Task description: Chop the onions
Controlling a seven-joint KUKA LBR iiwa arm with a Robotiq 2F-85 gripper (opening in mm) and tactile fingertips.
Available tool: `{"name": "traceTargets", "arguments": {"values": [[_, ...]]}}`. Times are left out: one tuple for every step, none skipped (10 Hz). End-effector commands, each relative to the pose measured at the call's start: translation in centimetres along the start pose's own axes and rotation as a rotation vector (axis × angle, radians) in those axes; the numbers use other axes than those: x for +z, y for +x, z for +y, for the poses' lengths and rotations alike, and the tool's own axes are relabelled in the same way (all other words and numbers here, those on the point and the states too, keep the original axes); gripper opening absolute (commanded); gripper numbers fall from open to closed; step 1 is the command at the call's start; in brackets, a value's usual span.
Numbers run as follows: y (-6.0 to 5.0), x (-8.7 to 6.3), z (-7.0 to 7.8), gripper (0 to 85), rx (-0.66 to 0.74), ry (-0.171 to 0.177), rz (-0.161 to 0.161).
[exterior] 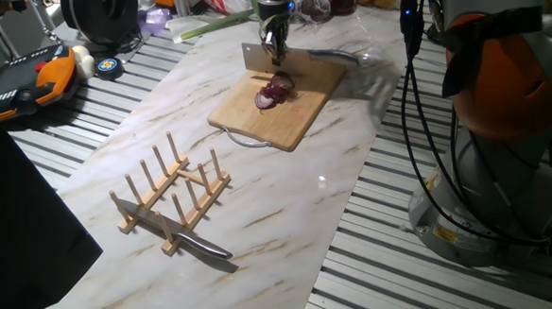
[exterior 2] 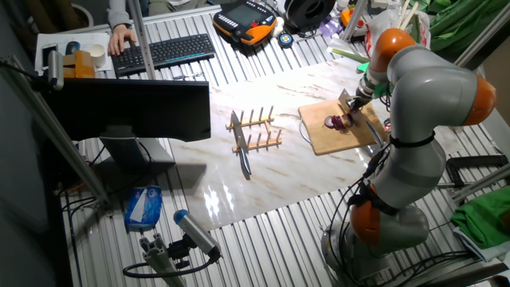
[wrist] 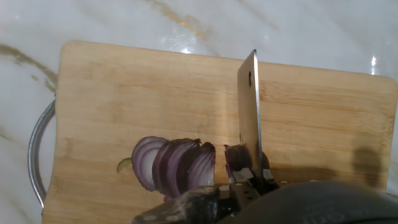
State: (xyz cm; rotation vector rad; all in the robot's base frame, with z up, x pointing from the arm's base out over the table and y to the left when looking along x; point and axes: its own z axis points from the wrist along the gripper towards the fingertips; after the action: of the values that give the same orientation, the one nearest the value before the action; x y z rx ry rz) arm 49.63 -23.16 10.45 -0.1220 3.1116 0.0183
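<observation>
On the cutting board, a cleaver splits the onion.

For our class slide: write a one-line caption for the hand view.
Cleaver held by the gripper slices a purple onion on a wooden board.

A robotics lab: keyboard, monitor, teach pendant, aluminium-slat table.
</observation>
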Motion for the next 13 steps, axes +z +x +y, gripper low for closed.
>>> {"name": "traceTargets", "arguments": {"values": [[-0.06,-0.10,-0.02,0.7,0.003,-0.006,-0.001],[-0.09,-0.14,0.03,1.0,0.003,-0.005,-0.003],[-0.11,-0.21,0.08,1.7,0.006,-0.002,-0.006],[-0.12,-0.35,0.14,2.3,0.007,-0.002,-0.007],[-0.15,-0.53,0.17,2.7,0.009,-0.004,-0.007],[-0.21,-0.73,0.23,2.7,0.009,-0.004,-0.006],[-0.23,-0.86,0.32,1.0,0.012,-0.002,-0.004],[-0.25,-0.88,0.37,0.7,0.017,0.001,-0.004],[-0.25,-0.81,0.40,0.7,0.016,0.005,-0.004],[-0.24,-0.75,0.43,0.7,0.016,0.013,-0.003],[-0.16,-0.53,0.51,0.7,0.016,0.018,-0.004],[-0.08,-0.28,0.55,0.7,0.019,0.021,-0.007],[0.00,-0.06,0.58,0.7,0.014,0.032,-0.013]]}}
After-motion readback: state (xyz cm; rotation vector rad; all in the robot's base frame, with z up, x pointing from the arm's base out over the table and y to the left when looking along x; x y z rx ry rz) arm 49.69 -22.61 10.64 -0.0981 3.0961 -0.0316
